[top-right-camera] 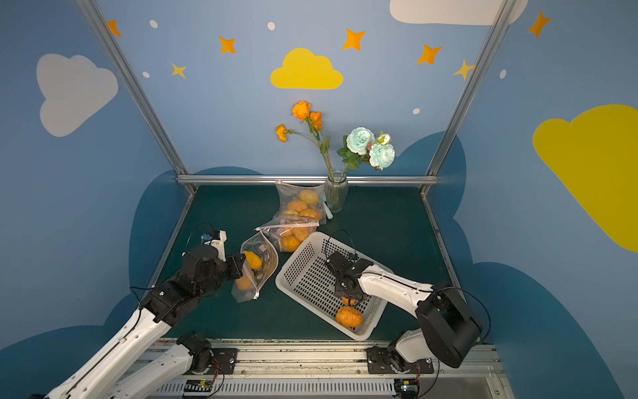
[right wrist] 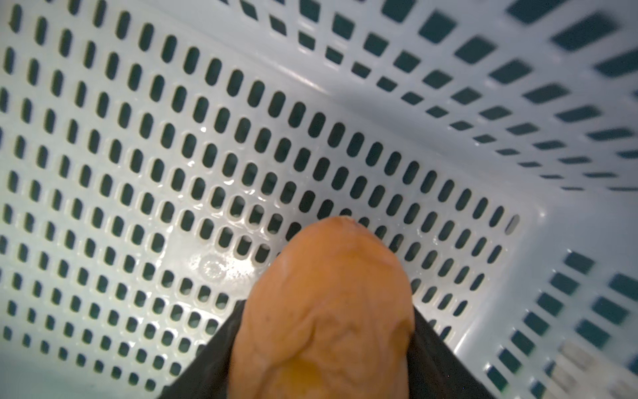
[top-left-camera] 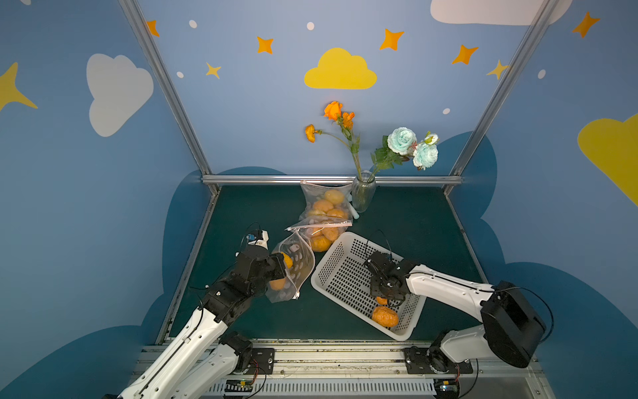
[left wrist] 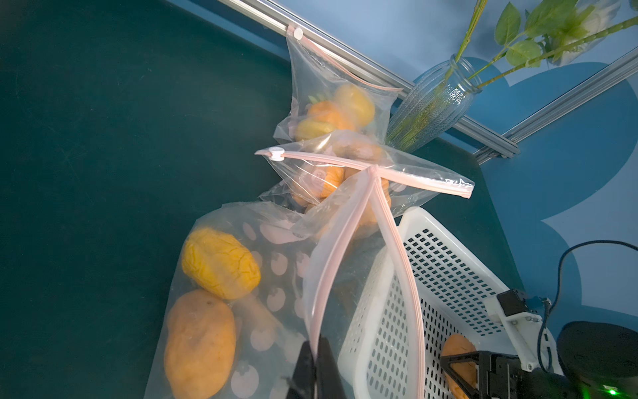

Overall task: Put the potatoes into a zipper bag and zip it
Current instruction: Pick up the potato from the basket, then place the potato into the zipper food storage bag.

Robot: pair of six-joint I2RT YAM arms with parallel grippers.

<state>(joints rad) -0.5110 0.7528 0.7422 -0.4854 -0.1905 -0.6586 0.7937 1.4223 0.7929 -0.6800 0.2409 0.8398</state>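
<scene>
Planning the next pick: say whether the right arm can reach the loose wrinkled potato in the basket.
Probably yes: the loose potato lies uncovered near the right tool, but that tool already grips a second potato.

Three clear plastic zipper bags | one white perforated plastic basket | one ribbed glass vase | lumpy orange-to-yellow potatoes: two in basket, two in nearest bag, others too bunched to count.
</scene>
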